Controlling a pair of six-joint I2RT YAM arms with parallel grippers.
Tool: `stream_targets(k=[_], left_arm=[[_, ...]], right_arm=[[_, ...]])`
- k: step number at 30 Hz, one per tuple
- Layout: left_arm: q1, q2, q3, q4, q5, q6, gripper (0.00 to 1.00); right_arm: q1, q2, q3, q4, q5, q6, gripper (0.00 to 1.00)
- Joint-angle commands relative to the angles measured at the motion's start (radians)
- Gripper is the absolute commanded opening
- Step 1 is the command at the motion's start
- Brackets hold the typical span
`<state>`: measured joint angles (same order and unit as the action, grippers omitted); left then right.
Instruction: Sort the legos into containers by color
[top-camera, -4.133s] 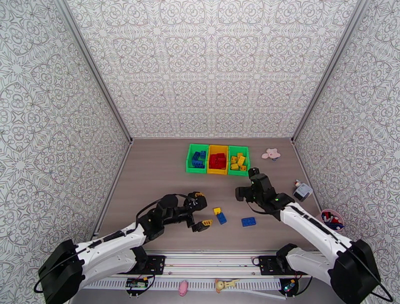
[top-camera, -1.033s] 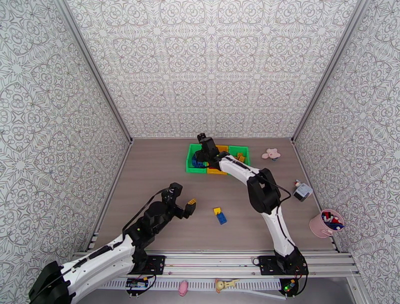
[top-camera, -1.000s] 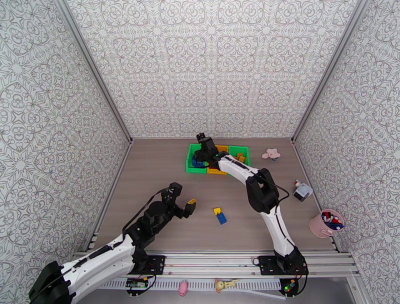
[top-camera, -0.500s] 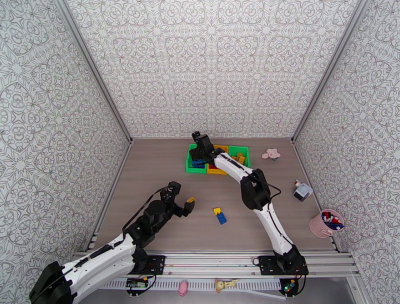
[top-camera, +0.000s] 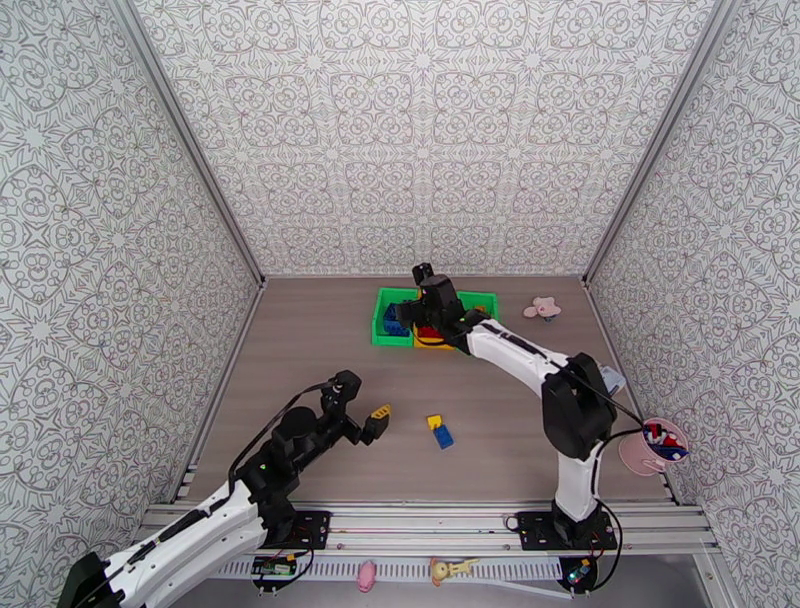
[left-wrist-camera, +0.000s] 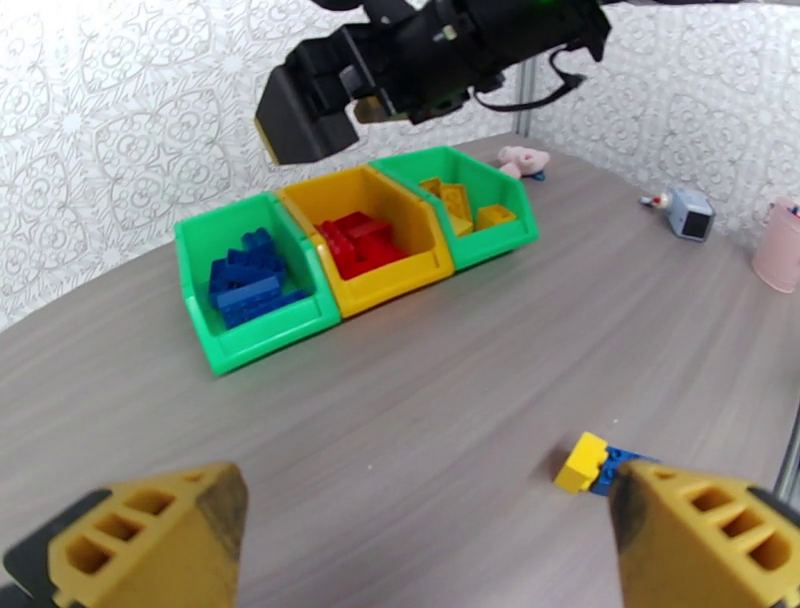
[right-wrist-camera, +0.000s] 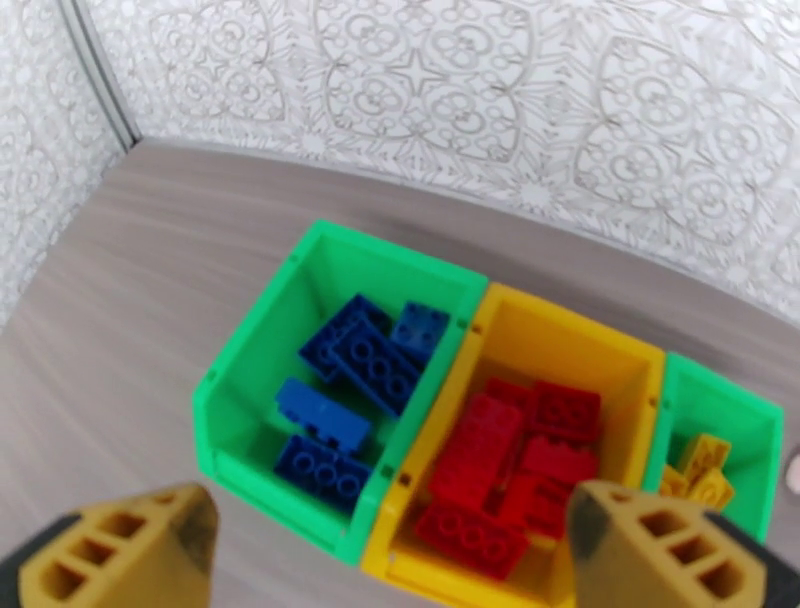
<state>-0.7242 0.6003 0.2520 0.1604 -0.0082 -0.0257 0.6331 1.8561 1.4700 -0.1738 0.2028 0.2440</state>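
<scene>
Right claw (right-wrist-camera: 390, 545) just sprung wide, empty, above left green bin (right-wrist-camera: 215, 400). Load evidently dropped among blue legos (right-wrist-camera: 360, 350). Left claw (left-wrist-camera: 430, 530) wide open, empty, low over table (top-camera: 320, 350). 2 strays left there: yellow brick (top-camera: 433, 421), blue brick (top-camera: 443, 437). Sorting nearly finished.

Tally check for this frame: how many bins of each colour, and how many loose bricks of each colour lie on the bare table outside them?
Green bins: 2
Yellow bin: 1
Loose yellow brick: 1
Loose blue brick: 1
Total: 5
</scene>
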Motion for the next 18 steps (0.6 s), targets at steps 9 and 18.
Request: stream_targets(k=[9, 18], left_arm=[[0.011, 0.005, 0.046, -0.127, 0.175, 0.111, 1.0], [0.061, 0.049, 0.039, -0.168, 0.379, 0.197, 1.0]], right_arm=[[0.053, -0.317, -0.445, -0.083, 0.125, 0.219, 0.97], [0.168, -0.416, -0.56, -0.35, 0.082, 0.356, 0.97]])
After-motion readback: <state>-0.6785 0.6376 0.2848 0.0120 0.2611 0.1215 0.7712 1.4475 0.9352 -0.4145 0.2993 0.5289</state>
